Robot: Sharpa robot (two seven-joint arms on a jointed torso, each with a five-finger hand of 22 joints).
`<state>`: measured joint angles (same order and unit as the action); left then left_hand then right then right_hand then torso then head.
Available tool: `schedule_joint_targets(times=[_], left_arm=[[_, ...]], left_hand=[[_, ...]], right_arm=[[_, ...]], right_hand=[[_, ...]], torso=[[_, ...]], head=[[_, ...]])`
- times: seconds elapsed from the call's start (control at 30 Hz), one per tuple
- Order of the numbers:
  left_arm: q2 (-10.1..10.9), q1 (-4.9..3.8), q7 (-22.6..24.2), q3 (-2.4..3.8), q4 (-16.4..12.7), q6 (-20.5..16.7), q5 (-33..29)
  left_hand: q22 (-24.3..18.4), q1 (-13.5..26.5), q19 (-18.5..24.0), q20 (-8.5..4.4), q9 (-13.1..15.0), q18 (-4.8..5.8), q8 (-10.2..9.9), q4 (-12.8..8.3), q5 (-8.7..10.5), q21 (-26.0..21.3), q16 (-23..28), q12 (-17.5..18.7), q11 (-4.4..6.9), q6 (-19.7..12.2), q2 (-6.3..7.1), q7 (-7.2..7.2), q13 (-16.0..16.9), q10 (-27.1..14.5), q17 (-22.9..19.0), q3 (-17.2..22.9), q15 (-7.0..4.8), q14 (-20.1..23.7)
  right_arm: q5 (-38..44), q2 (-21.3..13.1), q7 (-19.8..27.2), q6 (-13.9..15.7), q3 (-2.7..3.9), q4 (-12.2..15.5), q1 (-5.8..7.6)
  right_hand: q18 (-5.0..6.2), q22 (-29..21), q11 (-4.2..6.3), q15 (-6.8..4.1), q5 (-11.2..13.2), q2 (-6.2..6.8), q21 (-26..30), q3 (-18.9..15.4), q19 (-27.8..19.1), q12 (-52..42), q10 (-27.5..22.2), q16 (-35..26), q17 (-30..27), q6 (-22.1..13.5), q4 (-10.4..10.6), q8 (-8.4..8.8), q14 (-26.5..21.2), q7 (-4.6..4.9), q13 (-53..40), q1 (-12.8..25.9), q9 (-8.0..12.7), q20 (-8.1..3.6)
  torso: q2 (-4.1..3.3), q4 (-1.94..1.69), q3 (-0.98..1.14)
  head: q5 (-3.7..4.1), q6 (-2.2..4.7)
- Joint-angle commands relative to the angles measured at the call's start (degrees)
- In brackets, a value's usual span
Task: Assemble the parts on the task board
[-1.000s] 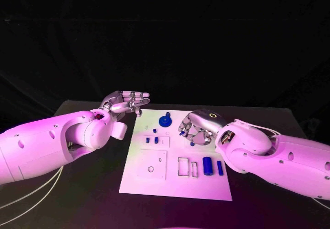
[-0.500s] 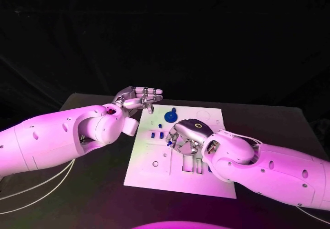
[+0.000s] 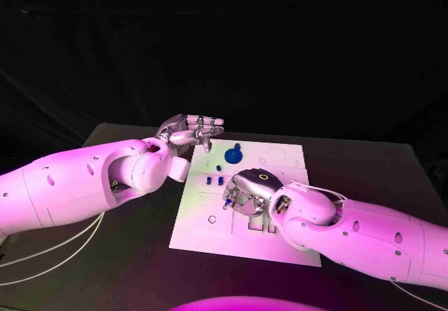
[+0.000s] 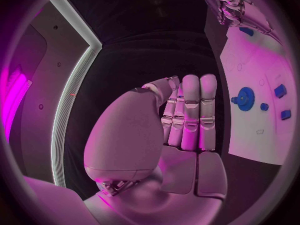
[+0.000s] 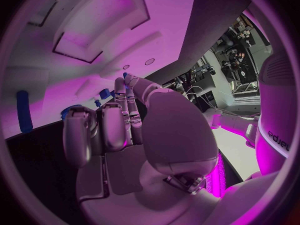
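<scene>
Task board (image 3: pixel 280 249), flat white, bears round blue gear (image 3: pixel 234 155).

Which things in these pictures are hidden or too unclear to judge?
- Head view: the right hand and its arm hide the task board's lower right slots.
- Right wrist view: whether the fingers pinch a small blue part is unclear.
- Head view: small board holes too small to tell.

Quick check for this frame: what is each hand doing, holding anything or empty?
Left hand: open, fingers straight, holding nothing, off the task board's far-left corner.
Right hand: pinching a small blue part over the board.
</scene>
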<state>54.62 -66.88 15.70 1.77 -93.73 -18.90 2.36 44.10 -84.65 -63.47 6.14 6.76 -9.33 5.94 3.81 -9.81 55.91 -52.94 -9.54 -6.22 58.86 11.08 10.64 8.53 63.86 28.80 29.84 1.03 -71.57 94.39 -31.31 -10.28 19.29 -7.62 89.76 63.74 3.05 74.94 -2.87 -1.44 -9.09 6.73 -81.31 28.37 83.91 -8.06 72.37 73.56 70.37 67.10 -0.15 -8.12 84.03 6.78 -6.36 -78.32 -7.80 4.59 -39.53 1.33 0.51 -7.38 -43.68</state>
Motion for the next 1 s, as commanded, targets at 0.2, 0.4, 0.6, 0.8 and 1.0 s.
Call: schedule_joint_targets(times=[0.2,0.4,0.6,0.8,1.0], left_arm=[[-0.16,-0.02,-0.12,0.03,-0.20,0.99,-0.31],[-0.16,-0.02,-0.27,0.03,-0.22,1.21,-0.20],[-0.22,-0.02,-0.40,0.03,-0.08,1.34,0.23],[-0.19,-0.03,-0.53,0.03,-0.12,1.45,0.32],[-0.17,-0.03,-0.65,0.03,-0.17,1.53,0.35]], left_hand=[[-0.06,-0.10,0.33,-0.12,-0.06,-0.57,-0.11,-0.22,-0.06,-0.31,-0.02,-0.30,-0.14,-0.61,-0.36,0.00,0.00,-0.44,-0.10,0.00,0.14,0.36],[-0.06,-0.10,0.33,-0.12,-0.06,-0.57,-0.11,-0.22,-0.06,-0.31,-0.02,-0.30,-0.14,-0.61,-0.36,0.00,0.00,-0.44,-0.10,0.00,0.14,0.36],[-0.06,-0.10,0.33,-0.12,-0.06,-0.57,-0.11,-0.22,-0.06,-0.31,-0.02,-0.30,-0.14,-0.61,-0.36,0.00,0.00,-0.44,-0.10,0.00,0.14,0.36],[-0.10,-0.06,0.36,-0.10,-0.07,-0.57,-0.11,-0.22,-0.06,-0.35,-0.05,-0.31,-0.16,-0.66,-0.38,0.03,0.00,-0.52,-0.11,-0.02,0.16,0.36],[-0.10,-0.06,0.36,-0.10,-0.07,-0.57,-0.11,-0.22,-0.06,-0.35,-0.05,-0.31,-0.16,-0.66,-0.38,0.03,0.00,-0.52,-0.11,-0.02,0.16,0.36]], right_arm=[[0.14,0.65,1.00,-2.32,-0.08,-0.47,-0.45],[0.22,0.92,1.10,-2.39,-0.11,-1.08,-0.72],[0.42,1.24,1.10,-2.82,-0.13,-1.53,-0.96],[1.03,1.48,0.50,-3.73,-0.16,-1.83,-1.06],[1.83,2.00,-0.18,-4.33,-0.21,-2.22,-1.14]], right_hand=[[-0.95,10.22,0.12,-0.20,0.08,-0.23,-0.40,-0.45,1.41,0.24,0.15,0.38,0.11,0.33,-0.01,-0.10,2.81,-0.25,-0.08,0.51,-0.29,-0.10],[-0.94,10.22,0.14,-0.20,0.03,-0.30,-0.39,-0.46,1.40,0.26,0.17,0.39,0.10,0.33,-0.02,-0.11,2.81,-0.26,-0.09,0.51,-0.31,-0.10],[-0.95,10.24,0.14,-0.20,-0.05,-0.35,-0.42,-0.46,1.42,0.27,0.18,0.42,0.13,0.32,-0.03,-0.11,2.81,-0.27,-0.11,0.49,-0.33,-0.10],[-0.95,10.24,0.14,-0.21,-0.08,-0.35,-0.42,-0.48,1.41,0.28,0.18,0.42,0.12,0.31,-0.04,-0.11,2.80,-0.26,-0.11,0.49,-0.34,-0.10],[-0.91,10.15,0.14,-0.20,-0.13,-0.35,-0.25,-0.52,1.32,0.30,0.17,0.32,-0.01,0.30,-0.04,-0.11,2.78,-0.26,-0.12,0.52,-0.35,-0.09]], torso=[[0.00,-0.03,0.00],[0.03,0.03,-0.06],[0.07,-0.03,-0.02],[0.01,-0.03,-0.07],[0.05,-0.03,-0.06]], head=[[-0.25,-0.69],[-0.22,-0.80],[-0.40,-0.79],[-0.43,-0.82],[-0.47,-0.72]])
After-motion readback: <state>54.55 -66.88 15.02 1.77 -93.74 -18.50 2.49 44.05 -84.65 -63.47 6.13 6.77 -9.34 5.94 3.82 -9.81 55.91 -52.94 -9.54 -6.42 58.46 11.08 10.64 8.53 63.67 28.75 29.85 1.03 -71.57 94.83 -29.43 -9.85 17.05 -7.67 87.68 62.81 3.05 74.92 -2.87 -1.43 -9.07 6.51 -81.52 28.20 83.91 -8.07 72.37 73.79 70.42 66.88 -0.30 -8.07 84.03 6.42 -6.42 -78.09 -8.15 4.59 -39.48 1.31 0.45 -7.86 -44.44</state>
